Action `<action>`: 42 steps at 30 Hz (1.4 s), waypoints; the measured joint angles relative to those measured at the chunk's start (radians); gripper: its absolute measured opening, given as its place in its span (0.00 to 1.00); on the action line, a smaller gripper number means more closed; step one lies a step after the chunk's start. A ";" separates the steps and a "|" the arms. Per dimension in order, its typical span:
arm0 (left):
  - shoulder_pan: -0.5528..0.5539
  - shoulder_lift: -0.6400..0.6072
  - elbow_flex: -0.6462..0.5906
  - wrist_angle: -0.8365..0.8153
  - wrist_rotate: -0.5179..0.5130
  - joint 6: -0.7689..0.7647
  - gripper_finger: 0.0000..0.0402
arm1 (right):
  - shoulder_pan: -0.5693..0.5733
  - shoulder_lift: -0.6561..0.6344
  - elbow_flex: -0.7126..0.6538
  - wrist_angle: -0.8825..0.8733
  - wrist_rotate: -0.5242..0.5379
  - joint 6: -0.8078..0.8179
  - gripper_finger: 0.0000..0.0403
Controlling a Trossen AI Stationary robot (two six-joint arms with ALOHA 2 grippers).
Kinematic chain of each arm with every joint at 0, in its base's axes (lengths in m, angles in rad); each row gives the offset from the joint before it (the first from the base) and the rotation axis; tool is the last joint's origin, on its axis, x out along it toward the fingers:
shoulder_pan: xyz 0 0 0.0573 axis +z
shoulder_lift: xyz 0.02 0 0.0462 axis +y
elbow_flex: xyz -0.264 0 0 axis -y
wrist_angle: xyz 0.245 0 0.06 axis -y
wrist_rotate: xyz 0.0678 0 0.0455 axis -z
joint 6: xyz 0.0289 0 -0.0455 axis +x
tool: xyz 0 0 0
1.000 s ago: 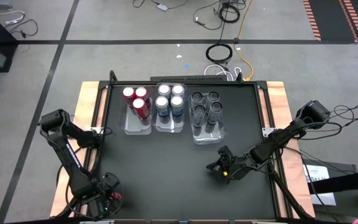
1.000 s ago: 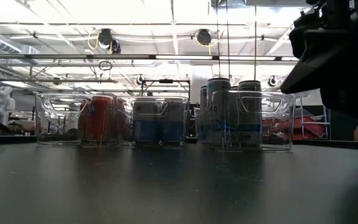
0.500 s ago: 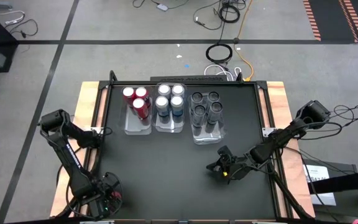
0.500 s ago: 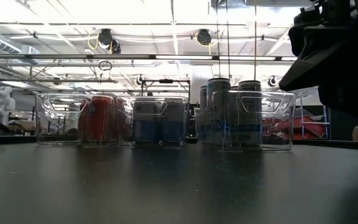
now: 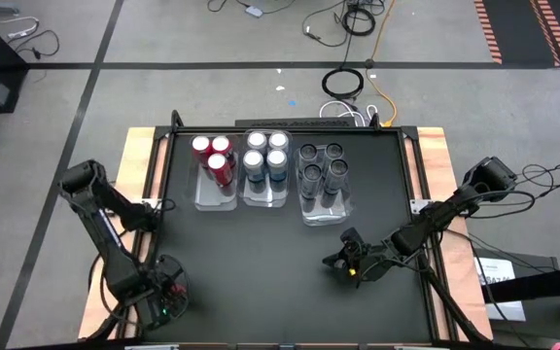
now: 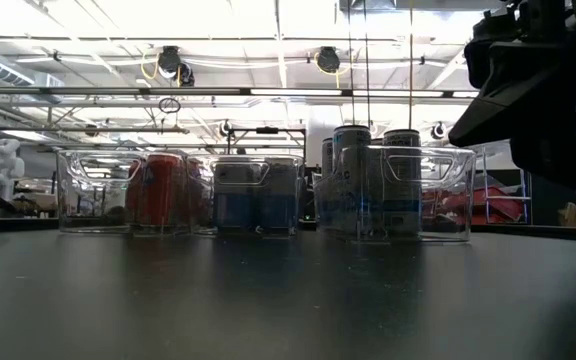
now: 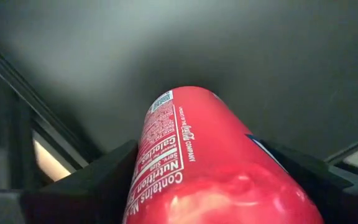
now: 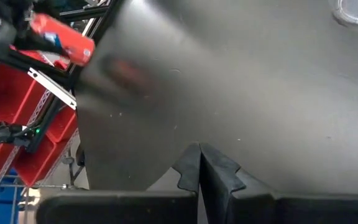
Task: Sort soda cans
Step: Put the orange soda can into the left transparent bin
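Left gripper [image 7: 216,186], lower left of the high view, clamps a red can [image 7: 191,162] sideways mid-body (smooth, thin-walled; likely slippery). Right gripper [image 8: 199,163] closed, empty.

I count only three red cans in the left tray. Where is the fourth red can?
The fourth red can lies between the left gripper's fingers at the table's near left corner, far from the trays; the right wrist view also shows it there.
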 joint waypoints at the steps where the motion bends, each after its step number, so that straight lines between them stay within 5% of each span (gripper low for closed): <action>1: 0.012 -0.022 0.000 -0.021 -0.020 0.000 0.80 | 0.000 0.000 0.000 0.000 0.000 -0.011 0.00; 11: 0.291 -0.319 0.000 -0.272 -0.276 0.084 0.80 | -0.002 0.000 0.000 0.000 0.001 -0.066 0.00; 21: 0.801 -0.522 0.000 -0.254 -0.366 0.648 0.80 | -0.014 0.000 0.000 0.000 -0.003 -0.149 0.00; 31: 1.325 -0.427 0.000 -0.140 -0.182 1.402 0.80 | -0.079 0.000 0.000 0.003 -0.004 -0.098 0.00; 42: 1.555 -0.220 0.001 -0.132 -0.094 1.757 0.80 | -0.126 0.000 0.000 0.006 -0.003 -0.040 0.00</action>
